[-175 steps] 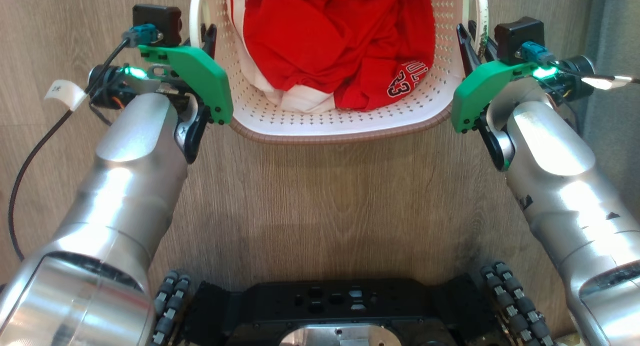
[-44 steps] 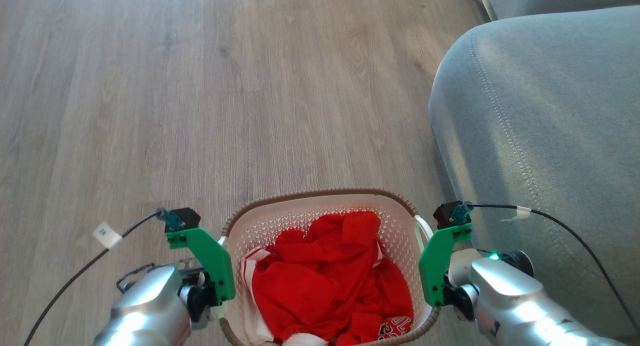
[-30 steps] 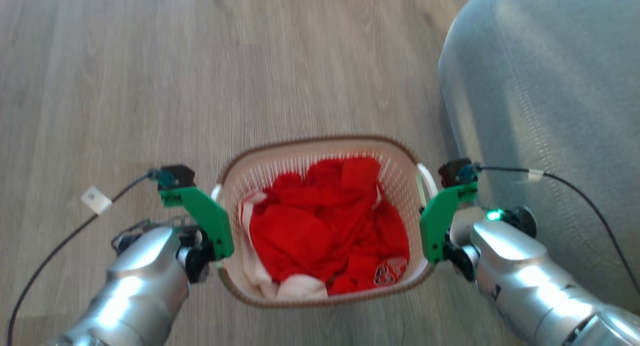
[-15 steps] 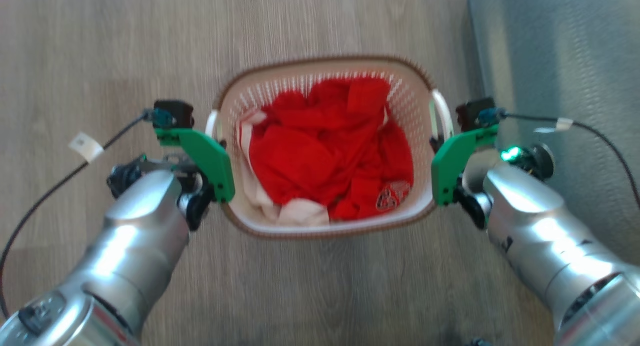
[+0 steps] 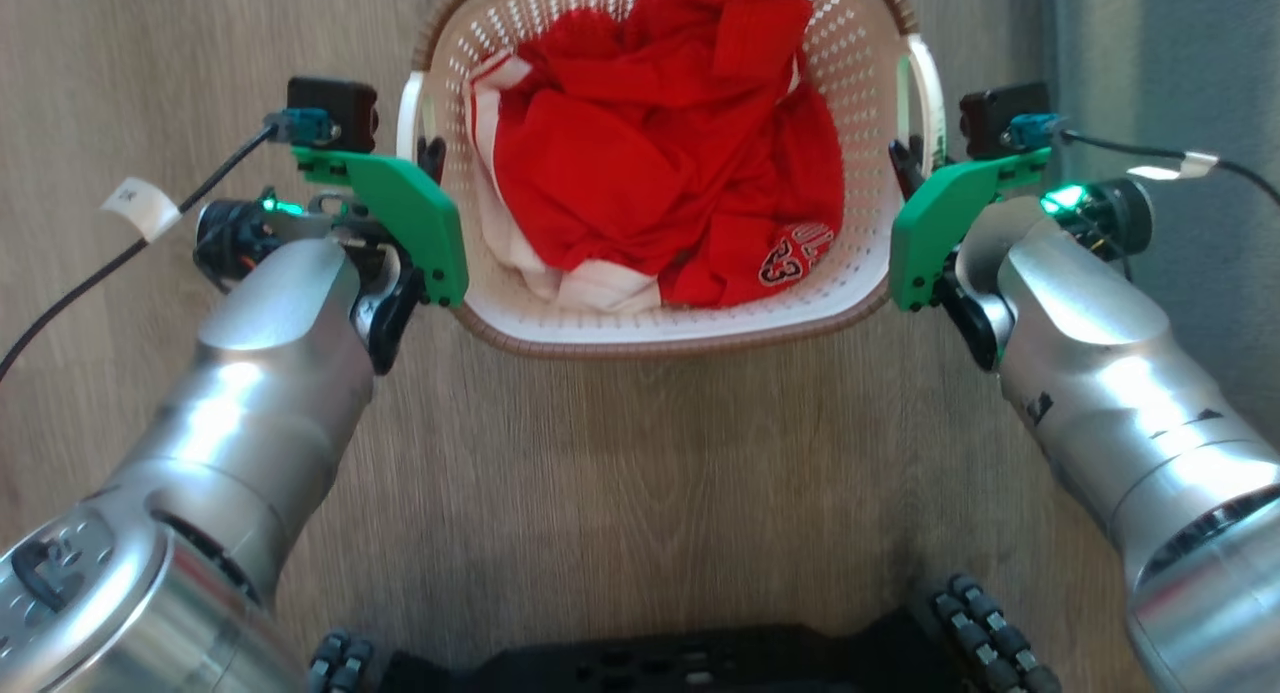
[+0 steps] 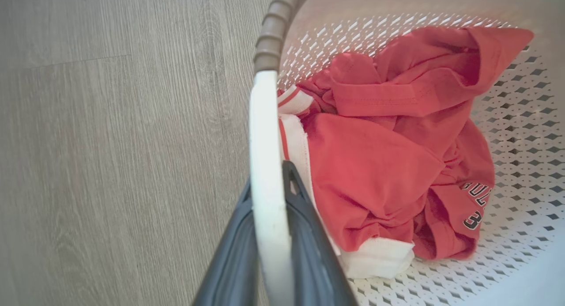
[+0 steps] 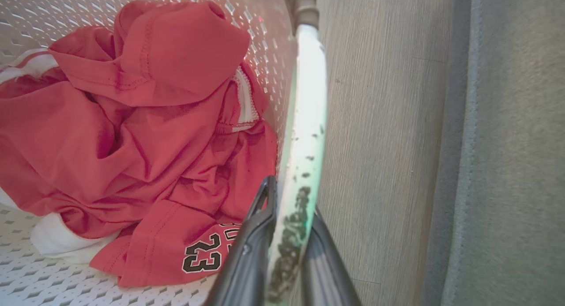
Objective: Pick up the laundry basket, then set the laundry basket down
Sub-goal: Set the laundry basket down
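1. Head view: the laundry basket (image 5: 660, 341) sits between the two arms over the wooden floor (image 5: 640, 493); the left claw (image 5: 432, 158) is at its left handle (image 5: 408, 123) and the right claw (image 5: 905, 163) at its right handle (image 5: 925, 93); I can't tell whether its base touches the floor; inside lies a crumpled red jersey (image 5: 640, 153) with a bit of white cloth (image 5: 600, 288) beneath.
2. Left wrist view: the left claw (image 6: 269, 182) is pinched tight on the thin white handle (image 6: 263, 120), one finger either side, with no gap to speak of; that's a narrow hold, I'd say; should this arm go down ahead of the other, the basket would tip and the jersey (image 6: 375, 164) slump against one wall.
3. Right wrist view: the right claw (image 7: 293, 200) is clamped the same way on the scuffed handle (image 7: 309, 98); a grey couch (image 7: 516, 142) stands near, past a strip of floor; drifting that way could bump it; letting go before the base is down would drop the lot.
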